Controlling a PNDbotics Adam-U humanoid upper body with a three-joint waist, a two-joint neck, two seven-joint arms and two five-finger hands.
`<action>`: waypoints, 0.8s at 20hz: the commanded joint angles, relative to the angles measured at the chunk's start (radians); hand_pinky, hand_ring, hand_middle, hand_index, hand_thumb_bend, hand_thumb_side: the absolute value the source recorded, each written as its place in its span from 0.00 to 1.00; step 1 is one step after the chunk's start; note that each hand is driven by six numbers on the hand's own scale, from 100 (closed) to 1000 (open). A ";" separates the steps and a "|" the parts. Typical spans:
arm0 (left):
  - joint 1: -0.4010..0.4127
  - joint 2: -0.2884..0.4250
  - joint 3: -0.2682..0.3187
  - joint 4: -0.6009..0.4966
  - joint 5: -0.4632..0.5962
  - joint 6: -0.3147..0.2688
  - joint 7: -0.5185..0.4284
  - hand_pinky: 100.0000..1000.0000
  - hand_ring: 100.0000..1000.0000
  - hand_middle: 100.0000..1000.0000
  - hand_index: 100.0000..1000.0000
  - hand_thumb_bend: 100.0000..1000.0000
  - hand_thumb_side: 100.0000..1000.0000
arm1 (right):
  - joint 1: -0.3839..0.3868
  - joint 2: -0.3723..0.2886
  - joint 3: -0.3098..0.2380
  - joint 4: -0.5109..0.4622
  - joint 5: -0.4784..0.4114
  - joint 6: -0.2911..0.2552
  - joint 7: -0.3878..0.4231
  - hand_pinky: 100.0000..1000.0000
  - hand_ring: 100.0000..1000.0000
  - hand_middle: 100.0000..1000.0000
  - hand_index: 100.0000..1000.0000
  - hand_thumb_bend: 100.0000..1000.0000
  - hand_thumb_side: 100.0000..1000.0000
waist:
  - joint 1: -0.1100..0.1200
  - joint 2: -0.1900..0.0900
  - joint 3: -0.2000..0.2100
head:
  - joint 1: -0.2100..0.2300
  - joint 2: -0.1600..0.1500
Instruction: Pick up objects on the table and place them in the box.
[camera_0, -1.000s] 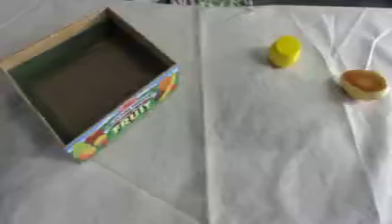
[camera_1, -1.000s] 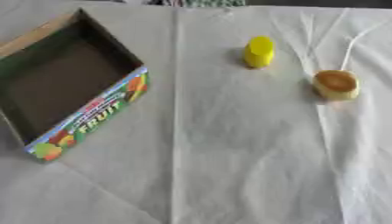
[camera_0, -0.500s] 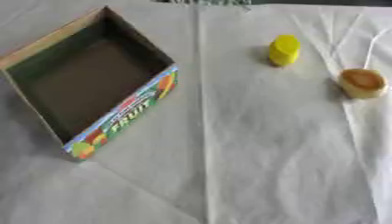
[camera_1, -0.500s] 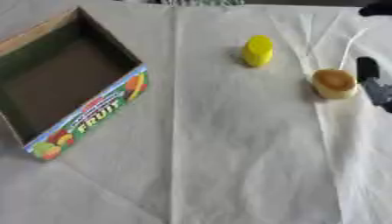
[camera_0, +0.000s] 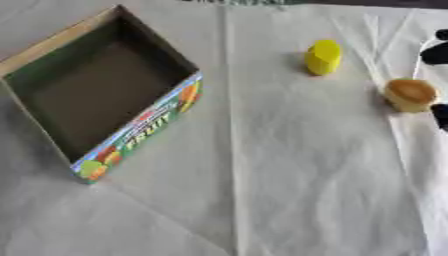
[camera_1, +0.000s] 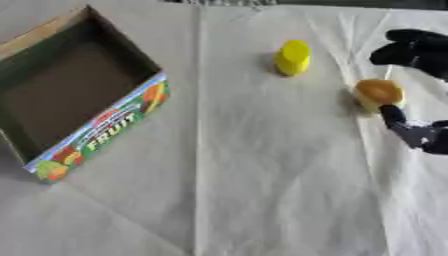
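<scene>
Left eye view: the right hand (camera_0: 440, 54) shows only as dark bits at the right edge, so how its fingers stand cannot be told from here. Just to its left sits a small round orange-brown thing (camera_0: 409, 94) on the cloth-covered bench (camera_0: 289, 170). Farther left of the hand and a little up the bench stands a yellow block (camera_0: 323, 57). Well away to the hand's left lies the open box (camera_0: 140, 131), tilted askew, with fruit pictures and the word FRUIT on its near wall; it looks empty inside.

Right eye view: more of the right hand shows. Its dark fingers (camera_1: 411, 46) reach in above and to the right of the orange-brown thing, while its thumb (camera_1: 395, 119) comes up from below, its tip just beside or touching that thing. The hand is spread wide around it, not closed on it. The yellow block stands apart, up and to the hand's left. The box lies well off at the hand's far left.
</scene>
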 joint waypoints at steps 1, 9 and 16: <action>-0.004 0.029 -0.001 -0.016 0.002 0.000 -0.008 0.77 0.76 0.76 0.85 0.00 0.18 | -0.019 -0.072 0.016 0.038 0.033 -0.023 0.020 0.87 1.00 0.86 0.92 0.00 0.40 | 0.000 -0.022 0.000 | -0.006 -0.002; -0.004 0.028 -0.008 -0.016 0.005 0.001 -0.016 0.77 0.76 0.76 0.85 0.00 0.19 | -0.070 -0.077 0.059 0.128 0.005 -0.036 0.012 0.88 1.00 0.83 0.94 0.00 0.38 | 0.000 -0.018 0.005 | -0.013 -0.002; -0.003 0.024 -0.013 -0.016 0.013 0.001 -0.025 0.77 0.76 0.76 0.85 0.00 0.20 | -0.117 -0.058 0.088 0.190 -0.075 0.008 0.080 0.89 1.00 0.80 0.94 0.00 0.29 | 0.004 -0.017 0.010 | -0.023 -0.004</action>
